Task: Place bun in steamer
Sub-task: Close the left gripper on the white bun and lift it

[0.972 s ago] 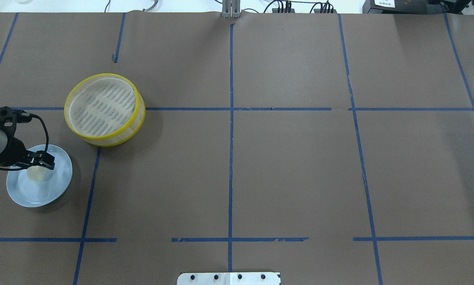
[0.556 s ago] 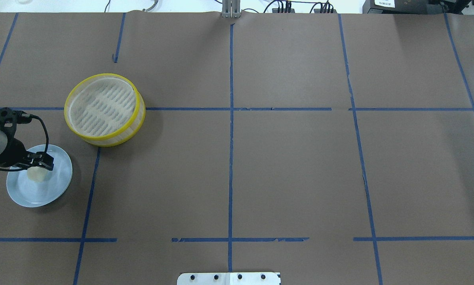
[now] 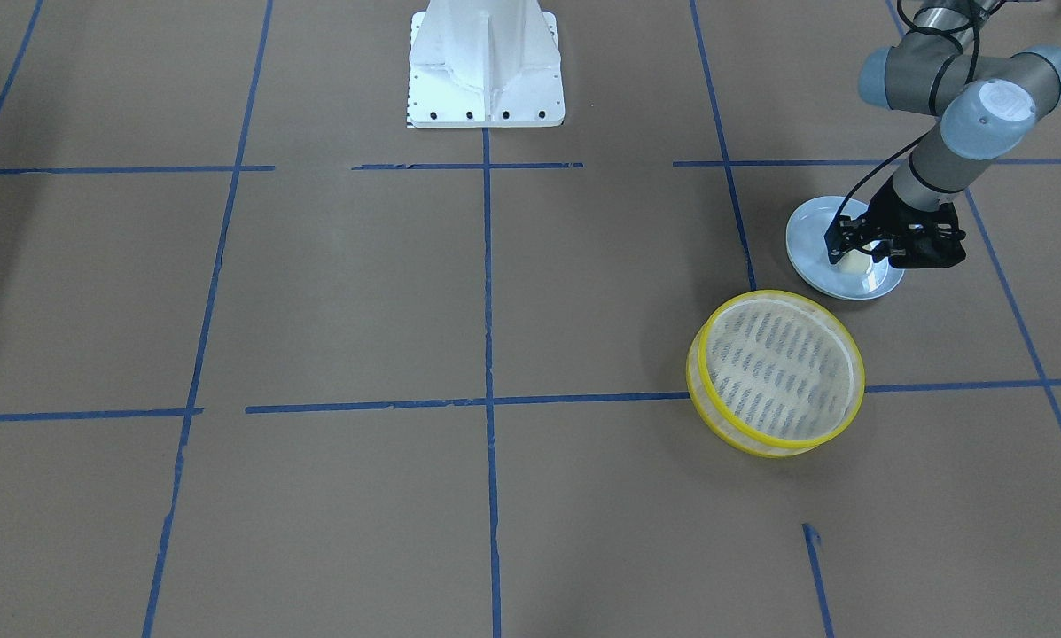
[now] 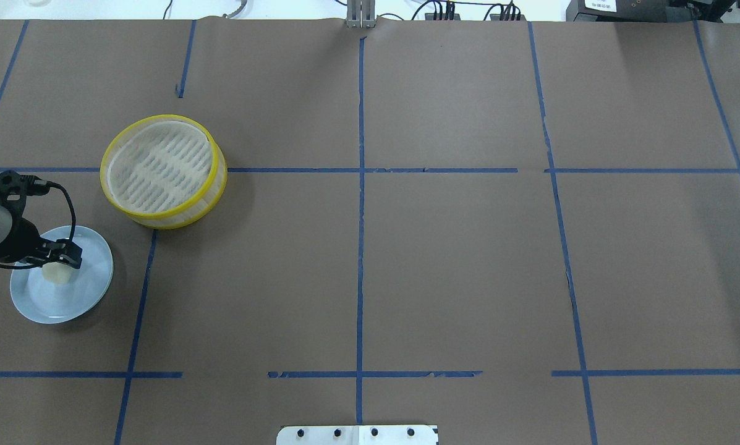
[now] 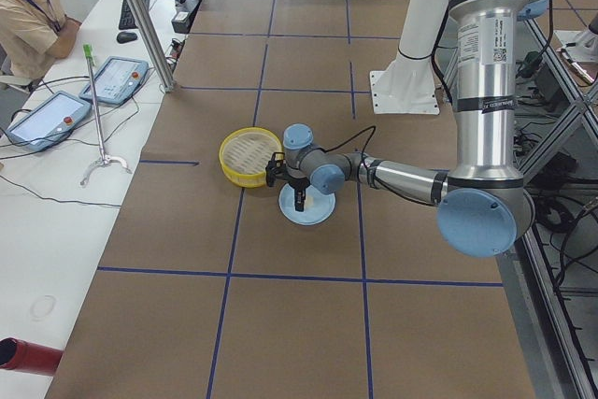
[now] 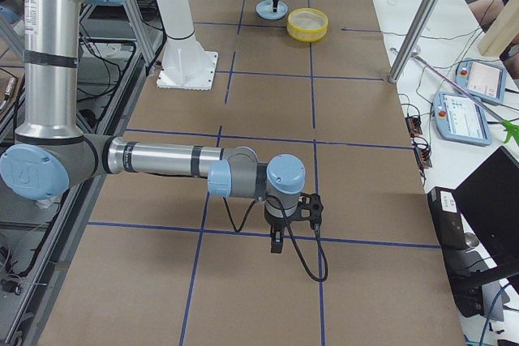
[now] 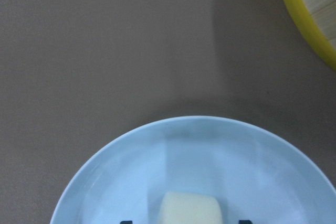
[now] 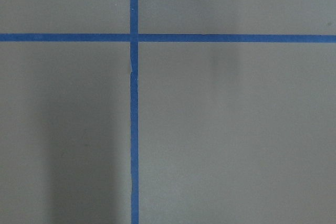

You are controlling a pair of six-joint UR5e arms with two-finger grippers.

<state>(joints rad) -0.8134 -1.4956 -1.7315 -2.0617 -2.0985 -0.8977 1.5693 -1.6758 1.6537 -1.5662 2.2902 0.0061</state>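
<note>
The cream-white bun lies on a pale blue plate at the table's left edge. My left gripper hangs directly over the bun, open, with a finger on each side of it. In the left wrist view the bun sits at the bottom edge between two dark fingertips. The yellow-rimmed steamer stands empty just nearer than the plate in the front view. My right gripper shows only in the exterior right view, well above bare table; I cannot tell if it is open or shut.
The brown paper table cover is marked with blue tape lines. The robot's white base stands at the near middle edge. Operator tablets lie on a side bench off the table.
My left gripper has lowered slightly toward the bun on the plate. The bun, plate and steamer have not moved.
</note>
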